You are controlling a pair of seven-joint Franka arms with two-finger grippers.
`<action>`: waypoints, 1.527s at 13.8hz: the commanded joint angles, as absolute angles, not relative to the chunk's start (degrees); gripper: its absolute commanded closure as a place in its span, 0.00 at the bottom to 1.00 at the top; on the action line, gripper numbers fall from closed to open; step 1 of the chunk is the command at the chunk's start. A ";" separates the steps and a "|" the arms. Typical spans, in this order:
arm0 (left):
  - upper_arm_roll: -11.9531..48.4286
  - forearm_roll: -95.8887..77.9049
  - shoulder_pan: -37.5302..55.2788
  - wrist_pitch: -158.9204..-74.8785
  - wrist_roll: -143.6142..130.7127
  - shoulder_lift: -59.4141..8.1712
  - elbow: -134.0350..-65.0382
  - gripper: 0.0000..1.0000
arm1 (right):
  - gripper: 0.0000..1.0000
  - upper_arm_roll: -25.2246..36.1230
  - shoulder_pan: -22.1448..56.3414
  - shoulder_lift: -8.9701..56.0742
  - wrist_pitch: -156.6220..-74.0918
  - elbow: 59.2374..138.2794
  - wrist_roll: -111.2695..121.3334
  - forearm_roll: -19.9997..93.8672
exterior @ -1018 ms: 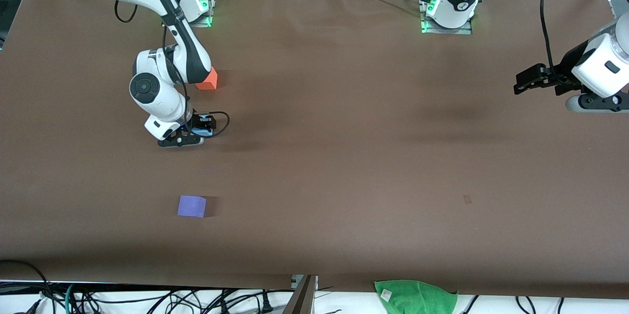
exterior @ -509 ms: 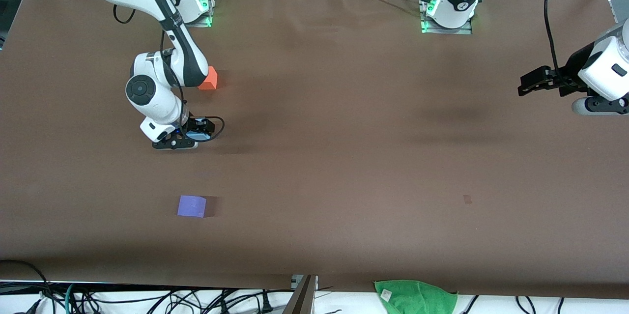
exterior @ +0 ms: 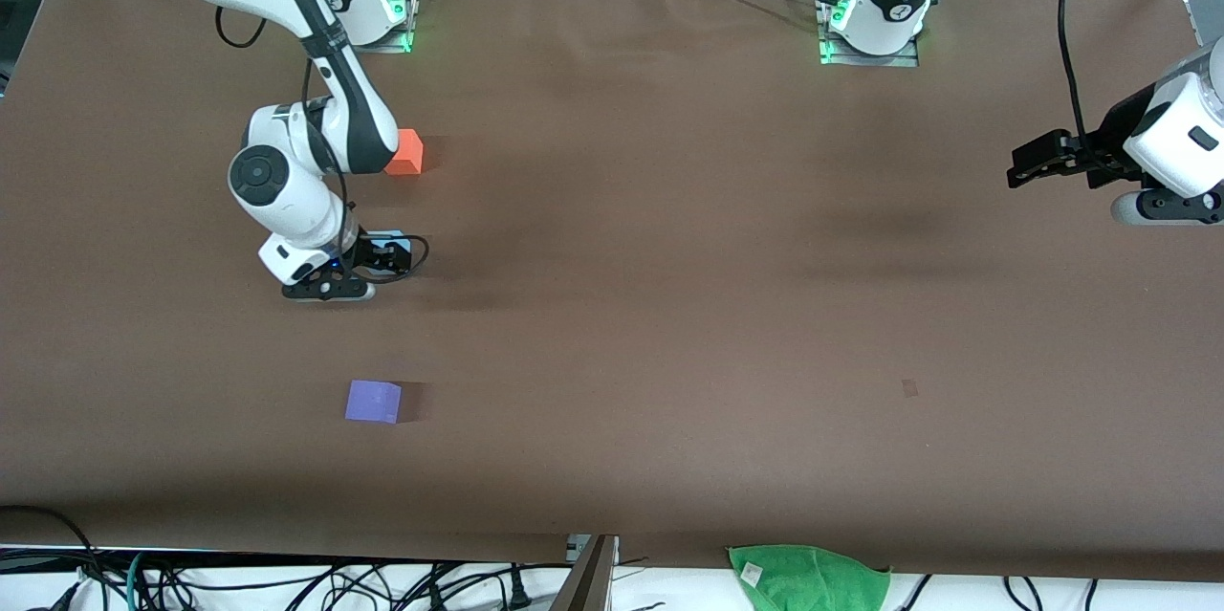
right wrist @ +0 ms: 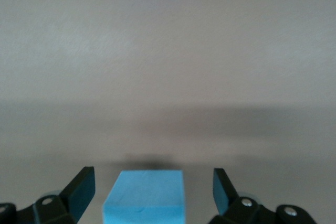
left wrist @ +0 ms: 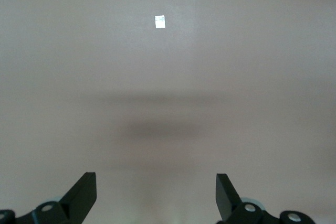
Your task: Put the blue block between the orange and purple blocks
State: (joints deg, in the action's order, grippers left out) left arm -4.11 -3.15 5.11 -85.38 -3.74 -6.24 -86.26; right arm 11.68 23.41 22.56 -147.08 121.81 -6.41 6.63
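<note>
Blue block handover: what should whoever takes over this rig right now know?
Right end effector: open, fingers apart on either side of the blue block, not gripping.
Left end effector: open, waiting over bare table at its own end.
Blue block sits on the table between the orange block and the purple block, nearer the orange.
Done: placement, apparently. Left: retract right arm.

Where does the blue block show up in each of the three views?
Front view: the blue block peeks out beside the right gripper, between the orange block and the purple block.
Left wrist view: not in it.
Right wrist view: the blue block sits between the open fingers, untouched.
Shared landmark: the brown table.
</note>
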 commanded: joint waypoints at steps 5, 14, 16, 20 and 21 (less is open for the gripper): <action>-4.04 -3.43 5.01 -83.94 -3.34 -7.56 -83.94 0.00 | 0.01 11.78 23.38 14.42 -114.52 103.33 -6.41 6.60; -4.13 -3.43 5.01 -83.94 -3.34 -7.73 -83.94 0.00 | 0.01 13.45 22.42 2.90 -89.48 92.20 -3.53 2.73; -4.13 -3.51 5.01 -83.94 -3.34 -7.73 -83.94 0.00 | 0.01 10.74 18.92 2.90 -89.30 92.20 -2.90 1.93; -4.13 -3.60 5.01 -83.94 -3.34 -8.08 -83.85 0.00 | 0.00 1.32 8.97 2.55 -88.51 92.55 -1.67 1.93; -4.13 -3.52 5.01 -83.94 -3.34 -8.09 -83.85 0.00 | 0.01 1.67 8.96 2.55 -88.94 92.29 -1.58 1.67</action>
State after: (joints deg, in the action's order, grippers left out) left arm -4.08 -3.15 5.12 -85.29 -3.74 -6.94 -85.97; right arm 3.02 10.74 3.33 -89.39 92.24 -2.61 2.58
